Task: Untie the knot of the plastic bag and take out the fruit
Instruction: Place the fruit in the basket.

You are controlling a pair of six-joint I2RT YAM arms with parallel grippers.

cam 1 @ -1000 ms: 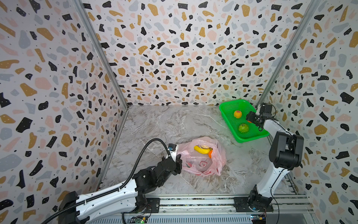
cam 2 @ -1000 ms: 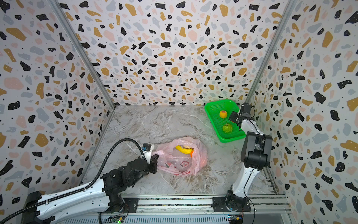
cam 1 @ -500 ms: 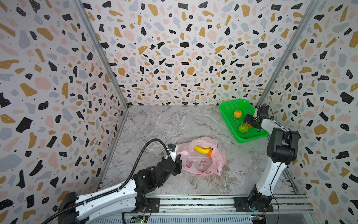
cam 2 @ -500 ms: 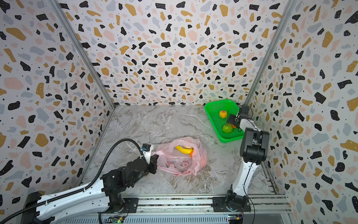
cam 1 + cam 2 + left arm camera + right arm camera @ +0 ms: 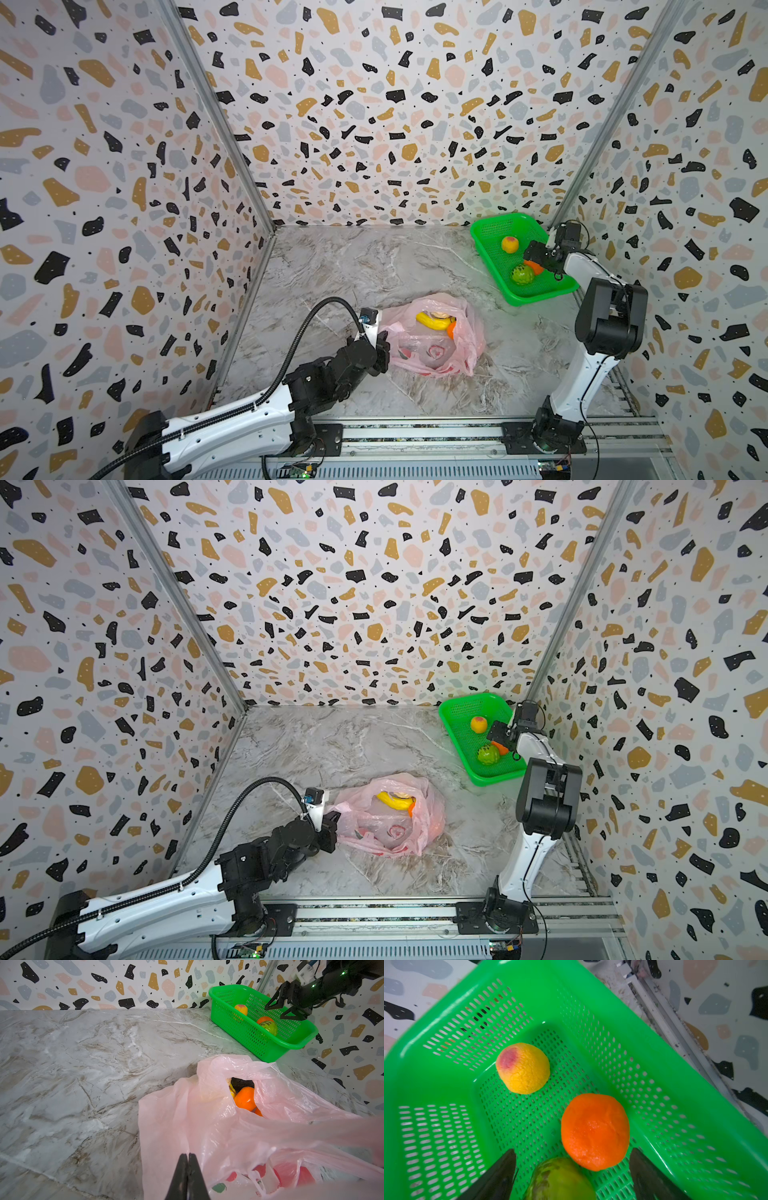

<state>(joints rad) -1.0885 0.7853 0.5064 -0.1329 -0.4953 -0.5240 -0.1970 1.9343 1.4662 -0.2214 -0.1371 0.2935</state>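
I've got the plastic bag [image 5: 432,336] sitting on the marble bench [image 5: 353,270], toward the front edge and about midway along it. Its mouth gapes up and toward the back, no tie across it that I can see. Red and green print shows on the bag's near face [image 5: 270,1176], but it's crumpled and I can't read a word of it.

My left gripper [image 5: 187,1164] sits at the bag's left flank, jaws pressed fully together. In the left wrist view the tips lie right at the edge of the pink film; whether any plastic is pinched between them I can't tell.

Inside the mouth I see the banana [image 5: 434,322], its long axis running roughly parallel to the front edge, an orange fruit [image 5: 245,1098] beside it, and something dark [image 5: 242,1083] behind.

Over at the back right corner of the bench sits the green basket [image 5: 490,226], its long axis running front to back. My right gripper [image 5: 572,1169] hangs over it, jaws spread wide and gripping nothing. Below them lie an orange [image 5: 595,1131] and a green round fruit [image 5: 560,1180], the two just about touching. The yellow-red peach [image 5: 523,1068] lies apart, toward the basket's far end, blush spot turned up.
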